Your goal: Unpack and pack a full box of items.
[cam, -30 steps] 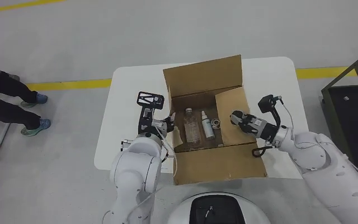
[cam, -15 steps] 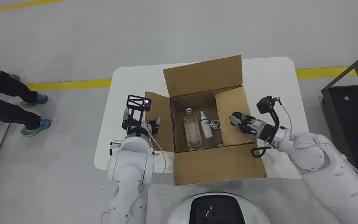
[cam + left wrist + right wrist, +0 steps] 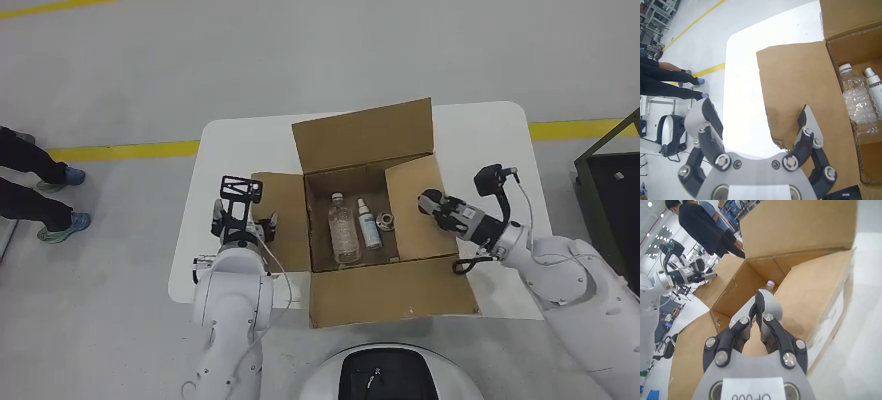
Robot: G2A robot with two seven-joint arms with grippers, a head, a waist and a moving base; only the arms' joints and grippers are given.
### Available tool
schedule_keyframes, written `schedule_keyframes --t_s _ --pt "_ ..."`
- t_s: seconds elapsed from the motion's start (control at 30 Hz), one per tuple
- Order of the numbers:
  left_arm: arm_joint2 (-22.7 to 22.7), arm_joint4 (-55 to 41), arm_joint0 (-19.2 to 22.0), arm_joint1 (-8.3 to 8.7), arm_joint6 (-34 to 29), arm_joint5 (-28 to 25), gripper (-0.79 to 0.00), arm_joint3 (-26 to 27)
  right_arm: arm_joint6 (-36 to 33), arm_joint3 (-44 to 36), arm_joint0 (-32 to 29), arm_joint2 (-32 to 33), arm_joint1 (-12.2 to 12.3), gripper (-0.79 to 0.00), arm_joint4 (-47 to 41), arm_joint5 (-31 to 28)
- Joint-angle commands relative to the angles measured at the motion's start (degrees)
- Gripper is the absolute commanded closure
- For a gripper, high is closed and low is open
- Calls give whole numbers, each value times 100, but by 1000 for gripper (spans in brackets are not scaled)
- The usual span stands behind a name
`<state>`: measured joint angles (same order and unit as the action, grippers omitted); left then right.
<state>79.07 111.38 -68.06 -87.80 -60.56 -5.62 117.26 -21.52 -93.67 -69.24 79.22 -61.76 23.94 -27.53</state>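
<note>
Top view shows the cardboard box (image 3: pixel 365 135) in the middle of the table (image 3: pixel 230 160), 3 flaps open and the right one still folded in over the opening, the front one reaching the table's near edge. Inside lie 2 bottles side by side, a clear bottle (image 3: pixel 343 232) and a white spray bottle (image 3: pixel 369 225), with what may be a small jar (image 3: pixel 387 220) beside them. The left gripper (image 3: pixel 755 109) hangs wide open and empty above the left flap (image 3: pixel 791 85). The right gripper (image 3: pixel 759 296) has its fingers pressed together, gripping nothing, over the right flap (image 3: pixel 819 285).

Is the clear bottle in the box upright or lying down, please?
Lying down: the clear bottle rests lengthwise on the floor of the box, beside the white spray bottle.
</note>
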Motion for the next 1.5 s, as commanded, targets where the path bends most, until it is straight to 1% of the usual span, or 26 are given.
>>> schedule_keyframes --t_s 0.0,0.1,0.23,0.33,0.47,0.6,0.7,0.87,1.03,1.17,1.4,1.47 --pt "-51 -66 0 -8 -30 21 -785 239 364 -23 -124 240 13 0 45 47" --pt "-154 149 61 -5 -74 -51 -785 519 632 28 -327 571 44 0 211 144" --pt "-446 74 116 -31 -120 -74 -785 868 646 203 -547 783 72 0 359 259" --pt "-719 -113 159 -61 -160 -72 -785 1031 561 312 -636 773 80 0 510 215" --pt "-1183 -387 236 -102 -197 -187 -785 1150 481 424 -725 550 66 0 740 84" --pt "-1612 -836 280 -157 -219 -138 -785 1147 514 548 -711 268 34 0 895 -110" --pt "-1884 -1281 304 -196 -233 -147 -785 1039 538 568 -690 82 6 0 920 -165" --pt "-2176 -2000 398 -252 -297 -194 -785 755 606 564 -654 -117 -25 0 1086 -196" --pt "-2255 -2643 432 -290 -415 -129 -785 417 652 579 -617 -205 -42 0 1180 -197" --pt "-2255 -2643 432 -290 -415 -129 -785 417 757 578 -596 -117 -40 0 1177 -144" --pt "-2255 -2643 432 -290 -415 -129 -785 417 797 470 -623 261 0 0 995 -79" --pt "-2131 -2797 268 -281 -237 46 -785 268 751 453 -615 281 3 0 987 -70"
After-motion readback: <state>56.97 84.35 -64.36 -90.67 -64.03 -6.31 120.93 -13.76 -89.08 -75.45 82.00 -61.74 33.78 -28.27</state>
